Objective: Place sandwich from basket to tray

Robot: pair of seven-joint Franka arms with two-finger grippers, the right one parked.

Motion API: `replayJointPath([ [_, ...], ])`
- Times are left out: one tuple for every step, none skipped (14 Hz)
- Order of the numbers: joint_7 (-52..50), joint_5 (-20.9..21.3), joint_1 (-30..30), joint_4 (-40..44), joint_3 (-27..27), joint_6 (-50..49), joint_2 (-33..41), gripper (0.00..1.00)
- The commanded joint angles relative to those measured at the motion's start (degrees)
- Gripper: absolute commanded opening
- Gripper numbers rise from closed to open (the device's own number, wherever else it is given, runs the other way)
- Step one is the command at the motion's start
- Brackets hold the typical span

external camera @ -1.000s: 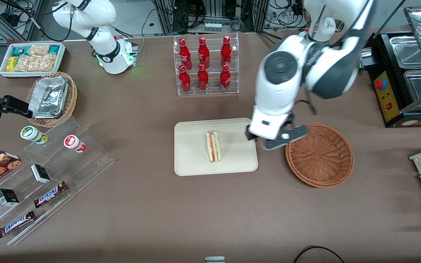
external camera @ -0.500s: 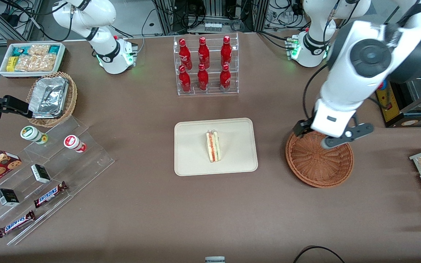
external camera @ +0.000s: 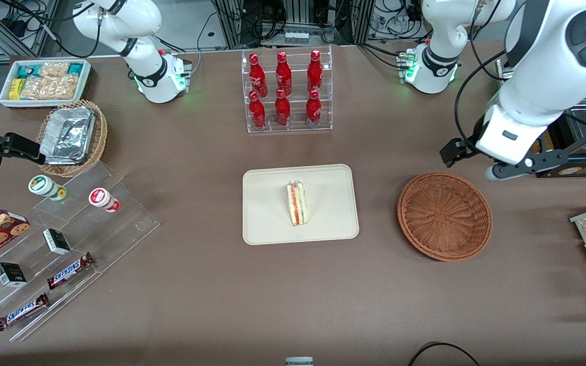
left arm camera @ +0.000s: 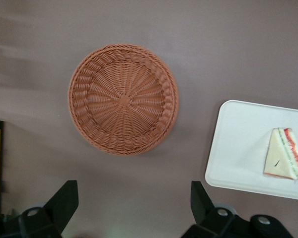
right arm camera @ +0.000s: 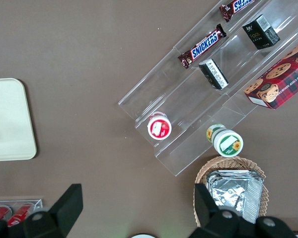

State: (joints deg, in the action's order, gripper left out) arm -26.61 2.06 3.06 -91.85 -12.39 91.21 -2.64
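1. The sandwich (external camera: pixel 296 204) lies flat near the middle of the tray (external camera: pixel 267 223), its long axis running twelve to six o'clock in the front view, wide end at twelve. The task looks done.
2. The basket (external camera: pixel 444 216) sits on the brown surface (external camera: pixel 293 295) at three o'clock from the tray, apart from it and holding nothing.
3. The pincer (left arm camera: pixel 134 206) hangs high above the surface, up off the basket's one-o'clock edge in the front view, well apart from the sandwich.
4. Its fingers (left arm camera: pixel 63 202) are spread wide, holding and touching nothing. Any coming move is likely only a retreat.
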Motion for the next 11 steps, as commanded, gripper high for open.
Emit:
replayJointPath([
  [5.7, -2.5, -3.5, -4.6, -0.4, -0.2, 4.6, 1.00],
  [7.4, -2.6, -4.6, -5.3, -0.4, -0.2, 5.3, 1.00],
  [9.3, -2.8, -4.8, -5.9, 0.0, -0.6, 6.1, 1.00],
  [10.3, -2.9, -3.9, -6.2, 2.3, -0.9, 6.2, 1.00],
  [10.4, -2.9, -1.9, -6.3, 4.2, -1.1, 6.4, 1.00],
  [10.5, -2.9, 0.0, -6.3, 6.7, -1.3, 6.8, 1.00],
  [10.6, -2.9, 1.1, -6.2, 8.1, -1.4, 6.9, 1.00],
  [11.1, -2.9, 1.3, -6.0, 8.3, -1.4, 6.8, 1.00],
  [11.3, -2.8, 1.3, -5.8, 8.4, -1.4, 6.5, 1.00],
  [11.3, -2.8, 1.3, -5.5, 8.3, -1.3, 6.2, 1.00],
  [11.5, -2.7, 1.3, -5.2, 8.3, -1.0, 6.1, 1.00],
])
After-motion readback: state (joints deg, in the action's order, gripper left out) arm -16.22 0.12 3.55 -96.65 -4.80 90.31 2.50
